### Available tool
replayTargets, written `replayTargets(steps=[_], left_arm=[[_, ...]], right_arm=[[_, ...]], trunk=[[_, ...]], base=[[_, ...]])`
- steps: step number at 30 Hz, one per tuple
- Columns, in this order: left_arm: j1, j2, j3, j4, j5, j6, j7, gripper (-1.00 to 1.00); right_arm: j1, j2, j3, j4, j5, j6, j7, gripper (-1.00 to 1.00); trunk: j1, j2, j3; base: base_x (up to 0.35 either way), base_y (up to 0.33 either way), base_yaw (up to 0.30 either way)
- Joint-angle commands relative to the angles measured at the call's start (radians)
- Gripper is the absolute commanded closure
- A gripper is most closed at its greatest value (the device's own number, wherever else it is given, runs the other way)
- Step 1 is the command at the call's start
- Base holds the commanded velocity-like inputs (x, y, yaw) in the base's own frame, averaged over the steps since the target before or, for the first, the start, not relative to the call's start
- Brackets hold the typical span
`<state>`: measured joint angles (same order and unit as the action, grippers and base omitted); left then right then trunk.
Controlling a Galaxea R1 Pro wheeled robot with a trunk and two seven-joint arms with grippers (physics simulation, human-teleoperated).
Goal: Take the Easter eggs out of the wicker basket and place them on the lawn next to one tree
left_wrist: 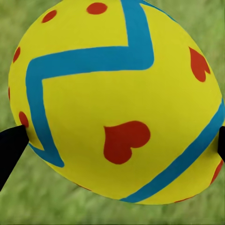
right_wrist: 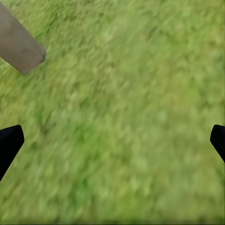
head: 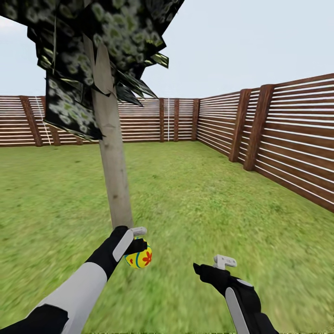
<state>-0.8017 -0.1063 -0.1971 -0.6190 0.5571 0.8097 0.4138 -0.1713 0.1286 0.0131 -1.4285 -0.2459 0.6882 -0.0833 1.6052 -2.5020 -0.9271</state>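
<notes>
Yellow egg (head: 139, 258) with blue zigzags and red marks sits pinched between the left gripper's (head: 138, 246) fingers, above the lawn (head: 208, 195), just short of the trunk foot of the tree (head: 113, 162) ahead. Right gripper (head: 211, 268) hangs beside it, fingers spread, nothing between them, grass beneath.

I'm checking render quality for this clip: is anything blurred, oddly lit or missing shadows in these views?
Head view: flat even light, no cast shadow under the tree or the left gripper; foliage blocky. Left wrist view: the Easter egg is sharp, the lawn behind it soft. Right wrist view: grass smeared, right gripper fingertips dark.
</notes>
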Motion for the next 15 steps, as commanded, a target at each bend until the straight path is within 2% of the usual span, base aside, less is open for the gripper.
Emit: replayTargets(steps=[1, 15], left_arm=[[-0.001, 0.001, -0.004, -0.002, 0.01, 0.002, 0.01, 1.0], [-0.001, 0.002, -0.003, -0.002, 0.013, -0.023, 0.009, 1.0]], right_arm=[[-0.001, 0.0, 0.001, -0.001, -0.01, 0.004, -0.009, -1.0], [-0.001, 0.0, 0.0, 0.02, -0.01, 0.004, -0.009, -1.0]], trunk=[[0.0, -0.001, -0.005], [0.006, -0.004, -0.059]], base=[[0.0, 0.0, 0.0], [0.0, 0.0, 0.0]])
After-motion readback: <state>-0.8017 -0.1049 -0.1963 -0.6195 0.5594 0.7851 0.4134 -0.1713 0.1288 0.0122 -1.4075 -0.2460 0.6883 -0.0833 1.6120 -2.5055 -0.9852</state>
